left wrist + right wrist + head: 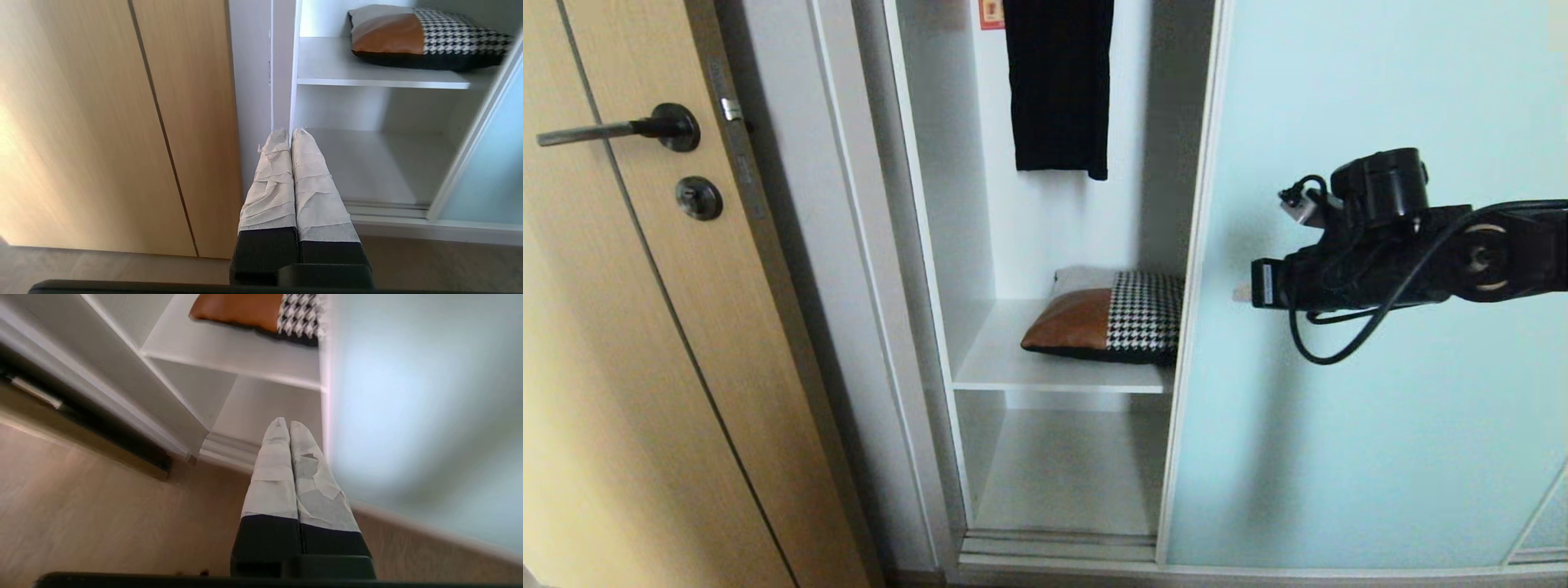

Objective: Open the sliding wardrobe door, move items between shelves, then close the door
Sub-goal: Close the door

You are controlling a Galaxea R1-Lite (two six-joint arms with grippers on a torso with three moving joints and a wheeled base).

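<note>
Beside the slid-open wardrobe door (1339,367), the closed right gripper (1245,292) hangs empty, so sliding the door shut seems next.

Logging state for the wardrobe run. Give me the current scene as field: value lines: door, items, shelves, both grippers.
door: sliding wardrobe door slid partly aside, left compartment exposed
items: cushion lies on the upper shelf, its right end hidden behind the door frame
lower shelf: nothing seen on it
hanging: long black garment above the cushion
right gripper: shut, holds nothing, in front of the glass panel near its left edge
left gripper: shut, holds nothing, low, facing the compartment
beside wardrobe: wooden door
</note>
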